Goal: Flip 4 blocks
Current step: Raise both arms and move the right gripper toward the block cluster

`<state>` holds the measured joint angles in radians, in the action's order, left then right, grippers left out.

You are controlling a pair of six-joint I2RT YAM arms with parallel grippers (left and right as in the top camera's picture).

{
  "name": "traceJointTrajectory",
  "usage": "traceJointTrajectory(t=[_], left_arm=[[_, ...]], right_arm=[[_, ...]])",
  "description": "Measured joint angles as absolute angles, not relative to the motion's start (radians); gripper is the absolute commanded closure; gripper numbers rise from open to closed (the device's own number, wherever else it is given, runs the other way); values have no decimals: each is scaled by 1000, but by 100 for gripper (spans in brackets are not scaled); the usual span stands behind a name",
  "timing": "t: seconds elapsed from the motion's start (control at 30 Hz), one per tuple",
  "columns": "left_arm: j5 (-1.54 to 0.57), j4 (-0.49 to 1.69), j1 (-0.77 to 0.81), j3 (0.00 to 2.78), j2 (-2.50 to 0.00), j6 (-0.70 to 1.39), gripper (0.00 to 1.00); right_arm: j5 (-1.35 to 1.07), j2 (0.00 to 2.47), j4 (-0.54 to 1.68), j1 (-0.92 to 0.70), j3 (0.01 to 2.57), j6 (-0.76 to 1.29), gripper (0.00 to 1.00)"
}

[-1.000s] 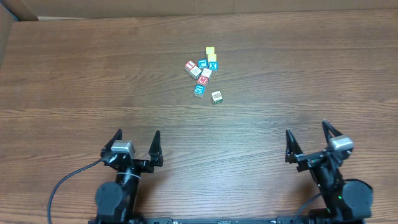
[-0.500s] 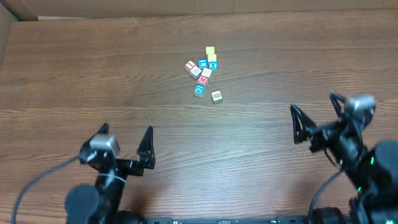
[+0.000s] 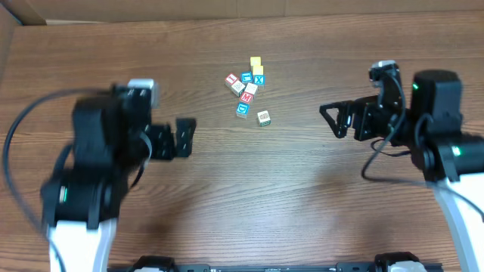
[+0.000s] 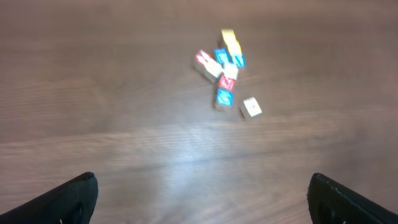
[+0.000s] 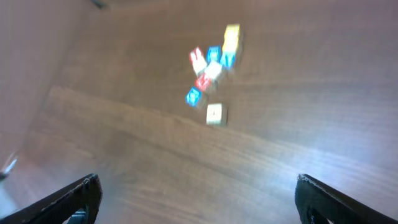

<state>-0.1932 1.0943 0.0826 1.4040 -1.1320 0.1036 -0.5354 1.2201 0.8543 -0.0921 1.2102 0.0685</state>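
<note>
You see small pale wooden alphabet blocks (image 3: 248, 89) clustered on the brown wooden table (image 3: 113, 60)
Your left gripper (image 3: 185, 138) and right gripper (image 3: 330, 122) stand wide apart, empty

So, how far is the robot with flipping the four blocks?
Done: nothing that I can see. The blocks lie in a small group on the table, and no gripper touches them. In hand: the left gripper and the right gripper are both open and empty, one on each side of the group, apart from it. Left: it seems all four flips.
</note>
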Motion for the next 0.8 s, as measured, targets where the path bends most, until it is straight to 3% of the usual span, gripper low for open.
traceJointTrajectory(t=[0.1,0.13,0.17,0.2,0.23,0.27,0.37,0.43,0.5,0.57,0.67,0.7,0.73,0.77,0.8], left_arm=[[-252,1117,83,1438,-1258,101,0],[-263,1122,83,1439,-1287,101,19],[-274,1127,83,1439,-1317,104,60],[-281,1133,83,1439,-1343,102,86],[-287,1135,83,1439,-1366,101,96],[-295,1139,83,1439,-1392,101,96],[-304,1144,83,1439,-1434,100,96],[-308,1144,83,1439,-1456,100,96],[-308,1135,83,1439,-1481,101,96],[-308,1132,83,1439,-1502,102,93],[-289,1130,83,1439,-1537,124,76],[-276,1129,83,1439,-1547,133,50],[-264,1129,83,1439,-1556,137,19],[-251,1129,83,1439,-1564,145,0],[-241,1129,83,1439,-1571,152,0]], right_arm=[[-552,1297,876,-92,1230,76,0],[-560,1319,876,-92,1230,78,0],[-567,1335,876,-92,1230,78,0],[-574,1349,876,-92,1230,79,0],[-580,1362,876,-92,1230,79,0],[-590,1370,876,-92,1230,79,5],[-629,1383,869,-93,1231,94,70],[-622,1385,868,-99,1231,134,80],[-568,1385,869,-115,1231,191,79],[-497,1387,863,-146,1231,238,73],[-377,1406,820,-230,1232,300,46],[-345,1417,801,-260,1234,309,34],[-312,1433,778,-291,1237,317,29],[-285,1449,760,-317,1239,323,27],[-258,1468,741,-341,1242,327,27]])
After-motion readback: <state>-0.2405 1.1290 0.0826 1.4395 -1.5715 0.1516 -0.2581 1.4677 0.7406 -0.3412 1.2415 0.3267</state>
